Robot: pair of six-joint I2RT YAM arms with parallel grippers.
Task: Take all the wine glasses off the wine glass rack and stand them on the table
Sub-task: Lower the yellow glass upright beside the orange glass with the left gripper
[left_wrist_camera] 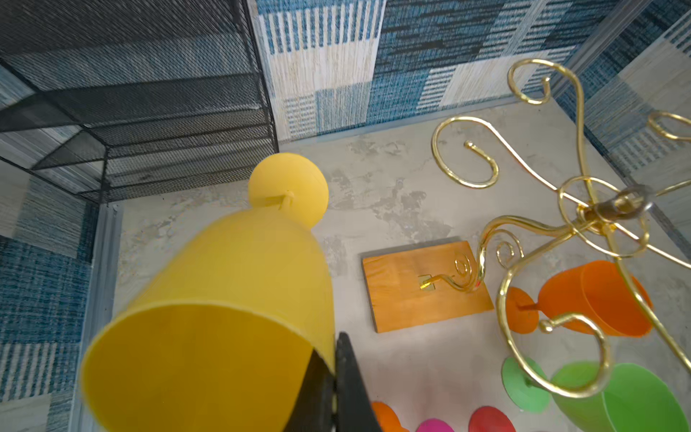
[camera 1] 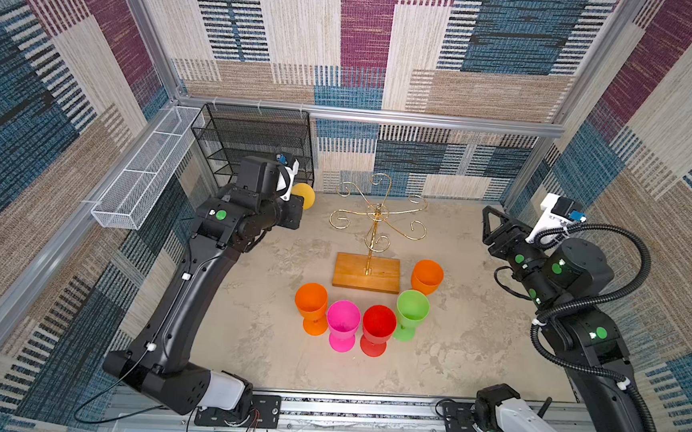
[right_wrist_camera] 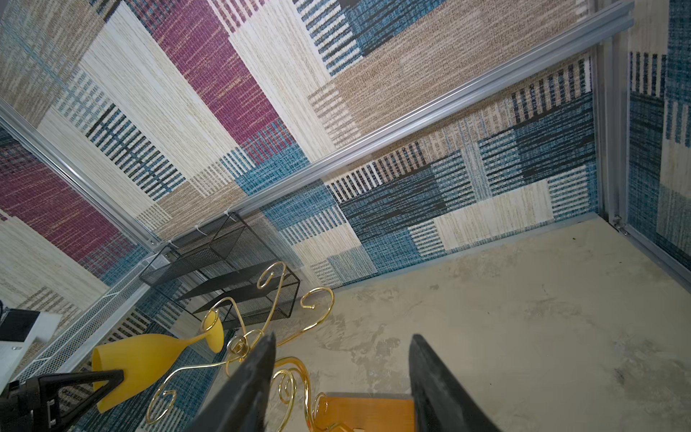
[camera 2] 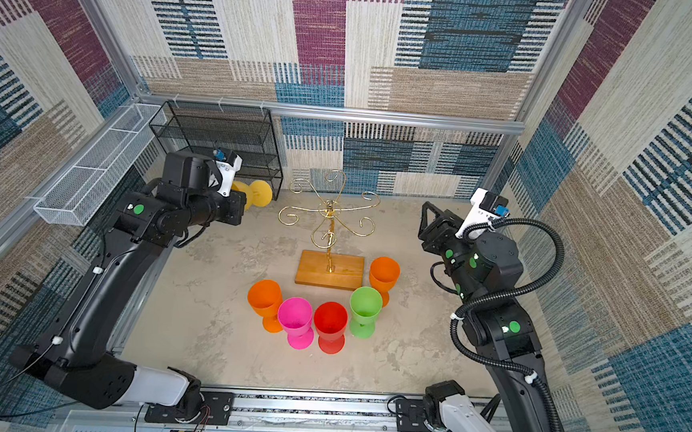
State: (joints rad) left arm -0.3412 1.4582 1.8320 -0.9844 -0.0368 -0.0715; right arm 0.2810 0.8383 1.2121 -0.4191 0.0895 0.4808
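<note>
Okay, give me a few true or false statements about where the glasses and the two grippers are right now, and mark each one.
1. The left gripper is shut on the rim of the yellow wine glass. True.
2. A glass hangs from the wine glass rack. False: all its scroll arms are bare.
3. The right gripper grips the green glass. False: its jaws are open and empty, and the green glass stands on the table.
4. The pink glass stands between an orange glass and the red glass. True.
5. The yellow wine glass is held lying on its side. True.
</note>
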